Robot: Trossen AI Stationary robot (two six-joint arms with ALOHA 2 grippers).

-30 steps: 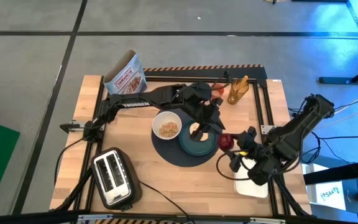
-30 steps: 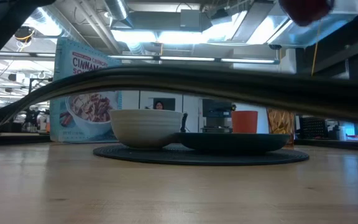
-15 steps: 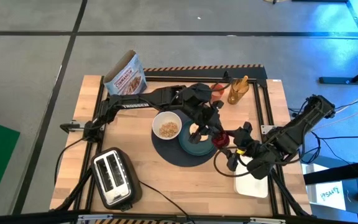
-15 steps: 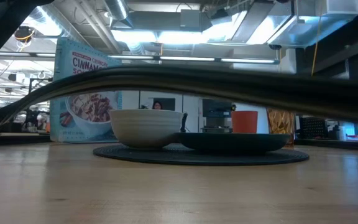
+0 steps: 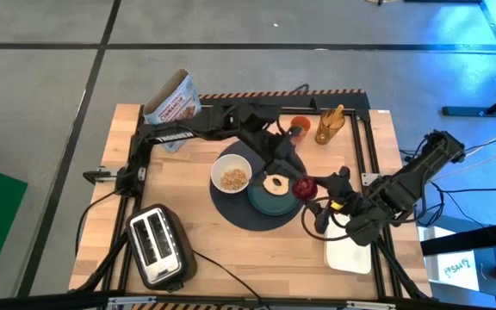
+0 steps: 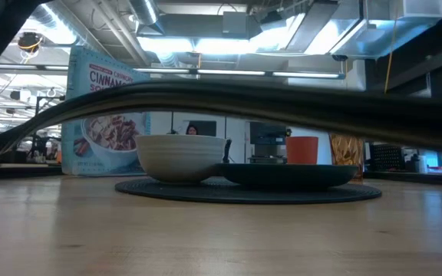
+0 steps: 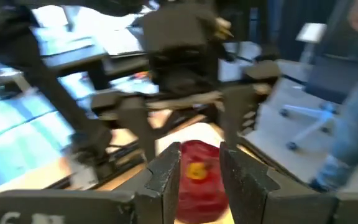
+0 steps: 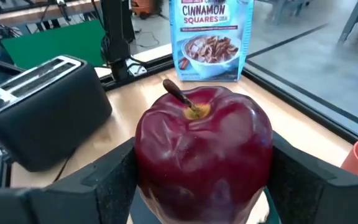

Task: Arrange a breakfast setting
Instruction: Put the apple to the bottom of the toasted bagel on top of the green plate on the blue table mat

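Right gripper (image 5: pixel 310 191) pinches the red apple (image 5: pixel 302 186) between its two fingers, stem up, hovering just past the edge of the teal plate (image 5: pixel 274 200) on the dark mat (image 5: pixel 231 211); ring-shaped bread (image 5: pixel 275 182) sits on that plate just beyond the apple, white bowl (image 5: pixel 231 172) with cereal further on. Left gripper (image 5: pixel 284 158) sits with its fingertips right at the apple, fingers partly spread, nothing in them. Risk: the two grippers are close and could clip each other, or the round apple rolls off the rim if let go too near the edge.
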